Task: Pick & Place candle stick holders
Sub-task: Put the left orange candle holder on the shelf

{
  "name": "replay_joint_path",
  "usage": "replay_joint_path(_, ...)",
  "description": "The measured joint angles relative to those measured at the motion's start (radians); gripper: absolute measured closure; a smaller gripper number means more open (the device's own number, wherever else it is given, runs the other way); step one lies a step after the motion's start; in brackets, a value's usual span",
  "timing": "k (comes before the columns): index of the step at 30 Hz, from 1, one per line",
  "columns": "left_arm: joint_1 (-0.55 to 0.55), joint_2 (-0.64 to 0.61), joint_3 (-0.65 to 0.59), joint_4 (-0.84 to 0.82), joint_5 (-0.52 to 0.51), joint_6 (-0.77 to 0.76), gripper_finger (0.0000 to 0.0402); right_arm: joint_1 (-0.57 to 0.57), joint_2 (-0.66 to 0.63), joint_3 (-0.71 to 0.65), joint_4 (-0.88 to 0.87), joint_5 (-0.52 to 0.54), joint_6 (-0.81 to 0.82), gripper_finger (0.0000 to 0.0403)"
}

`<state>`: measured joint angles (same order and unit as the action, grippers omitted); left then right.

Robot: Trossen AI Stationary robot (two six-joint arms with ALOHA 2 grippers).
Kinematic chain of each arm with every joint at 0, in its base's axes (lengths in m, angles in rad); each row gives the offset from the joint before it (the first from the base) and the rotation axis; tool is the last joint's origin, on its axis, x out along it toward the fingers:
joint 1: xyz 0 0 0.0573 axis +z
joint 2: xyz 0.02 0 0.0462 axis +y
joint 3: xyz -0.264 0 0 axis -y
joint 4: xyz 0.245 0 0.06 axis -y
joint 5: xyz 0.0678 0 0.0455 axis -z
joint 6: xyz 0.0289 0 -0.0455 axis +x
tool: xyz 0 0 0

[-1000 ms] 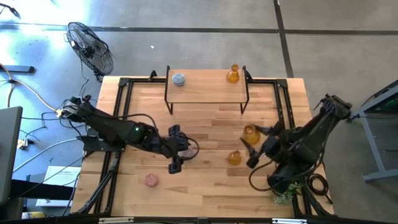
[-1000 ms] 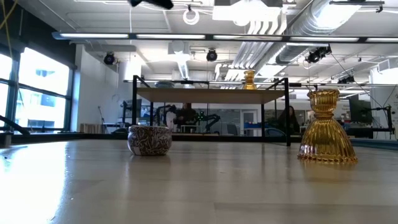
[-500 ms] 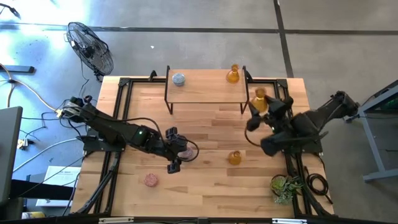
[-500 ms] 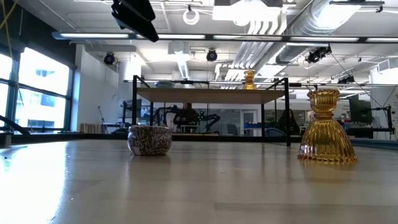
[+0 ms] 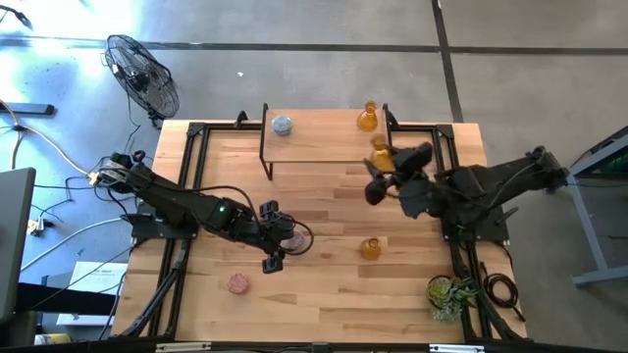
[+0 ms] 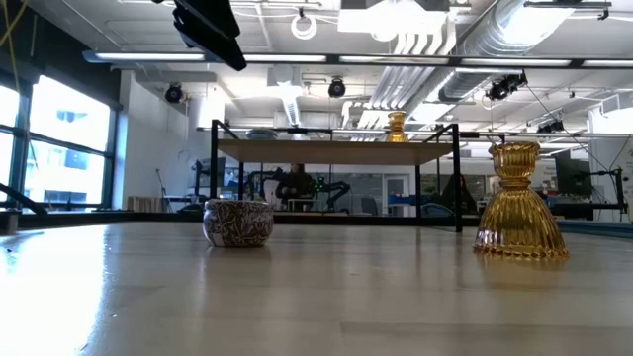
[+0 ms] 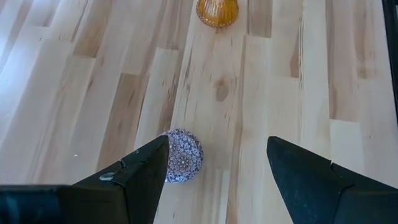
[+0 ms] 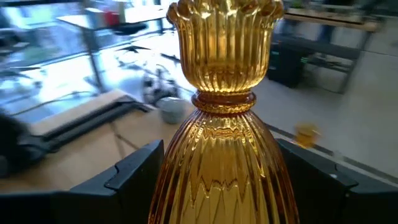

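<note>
On the near part of the bench (image 5: 334, 284), a squat pink holder (image 5: 236, 283) sits alone toward the left, and a green leafy plant (image 5: 446, 295) stands at the near right corner. Farther in, the left end effector (image 5: 278, 238) hangs low over the middle of the bench with its fingers apart around a patterned holder (image 7: 183, 155), which rests on the wood between them, close against one finger. Just to the right of it stands a loose amber holder (image 5: 370, 248), upright on the bench and well clear of both arms.

Beyond that, the right end effector (image 5: 383, 175) is raised above the bench, clamped on another amber holder (image 8: 222, 118), carried upright in the air just in front of the shelf (image 5: 324, 137) near its right leg.

On the shelf at the far side, a pale blue holder (image 5: 283, 125) stands toward the left end and a third amber one (image 5: 368, 118) toward the right end.
</note>
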<state>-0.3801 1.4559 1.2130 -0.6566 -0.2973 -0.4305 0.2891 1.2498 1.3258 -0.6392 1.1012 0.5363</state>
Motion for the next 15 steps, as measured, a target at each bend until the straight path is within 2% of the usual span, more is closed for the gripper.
replay_joint_path(4,0.0,-0.005,0.0,-0.045,0.0,0.0,0.0133,-0.063,0.014,0.0,0.283,-0.227,-0.231,0.0126)
replay_joint_path(7,0.0,-0.013,0.0,-0.076,0.001,0.0,0.0133,-0.101,0.015,0.0,0.439,-0.363,-0.332,0.0126)
replay_joint_path(11,0.0,-0.03,0.002,-0.089,0.015,-0.011,0.0133,-0.166,0.013,0.0,0.619,-0.48,-0.418,0.0126)
replay_joint_path(15,0.0,-0.037,0.002,-0.093,0.01,-0.019,0.0133,-0.26,0.026,0.0,0.713,-0.587,-0.449,0.0126)
